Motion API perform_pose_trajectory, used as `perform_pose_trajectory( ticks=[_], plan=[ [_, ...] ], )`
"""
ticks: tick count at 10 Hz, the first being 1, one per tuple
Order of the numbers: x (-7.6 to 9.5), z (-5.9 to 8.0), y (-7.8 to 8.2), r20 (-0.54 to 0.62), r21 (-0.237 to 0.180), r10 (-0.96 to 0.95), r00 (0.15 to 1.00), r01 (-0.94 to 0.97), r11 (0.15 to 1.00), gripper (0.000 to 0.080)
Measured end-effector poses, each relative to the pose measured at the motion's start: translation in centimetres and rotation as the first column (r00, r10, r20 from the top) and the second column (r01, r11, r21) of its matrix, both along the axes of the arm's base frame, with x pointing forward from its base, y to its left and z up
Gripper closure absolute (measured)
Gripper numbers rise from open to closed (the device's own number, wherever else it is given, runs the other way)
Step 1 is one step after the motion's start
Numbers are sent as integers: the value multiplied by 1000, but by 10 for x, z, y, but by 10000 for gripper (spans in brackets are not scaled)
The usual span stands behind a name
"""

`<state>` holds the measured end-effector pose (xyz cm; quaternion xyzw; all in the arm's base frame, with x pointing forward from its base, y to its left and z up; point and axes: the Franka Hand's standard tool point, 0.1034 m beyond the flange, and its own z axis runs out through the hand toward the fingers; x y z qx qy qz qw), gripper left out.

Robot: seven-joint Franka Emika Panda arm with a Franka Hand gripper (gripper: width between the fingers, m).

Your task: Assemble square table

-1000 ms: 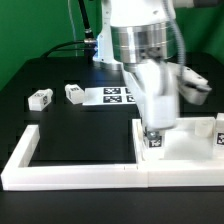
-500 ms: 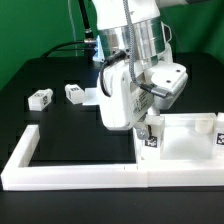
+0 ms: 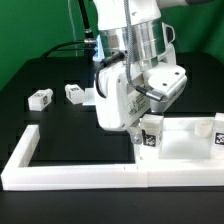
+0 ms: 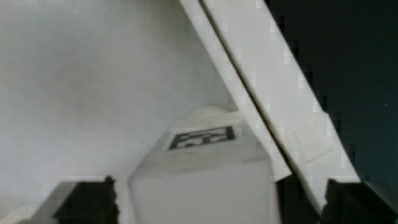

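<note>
The square table's white slab (image 3: pixel 185 143) lies at the exterior view's right, inside the corner of the border wall. A short white tagged leg (image 3: pixel 150 134) stands upright at its near-left corner. My gripper (image 3: pixel 147 122) comes down on this leg from above, twisted and tilted, and is open around it. In the wrist view the leg (image 4: pixel 205 150) fills the gap between the two dark fingers (image 4: pixel 89 203) of the gripper (image 4: pixel 199 205), with the slab (image 4: pixel 107 80) behind. Another leg (image 3: pixel 218 134) stands at the slab's right. Two loose legs (image 3: pixel 40 98) (image 3: pixel 75 92) lie on the black table at the left.
The long white L-shaped border wall (image 3: pixel 70 172) runs along the front and up the left side. The marker board (image 3: pixel 90 95) is mostly hidden behind my arm. Black cables hang at the back.
My wrist has twisted from upright to tilted, its body swinging to the exterior view's left. The leg between my fingers has not turned with it, and its tag still faces the exterior camera.
</note>
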<state>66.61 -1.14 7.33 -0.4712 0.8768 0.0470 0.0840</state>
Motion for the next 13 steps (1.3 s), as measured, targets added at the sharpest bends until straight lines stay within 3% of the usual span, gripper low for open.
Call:
perform_pose_trajectory(
  ticks=[1,4,10,12,13],
  plan=[
    [3,13,17,17,9,18,1000,-18,1000,174],
    [-7,63,32,56,40,67,996,-69,997,151],
    [-11,58,32,47,39,111,993,-113,993,150],
    [-43,51,28,61,20,375,925,-377,926,150],
    [-57,48,28,54,34,491,870,-493,869,150]
  ],
)
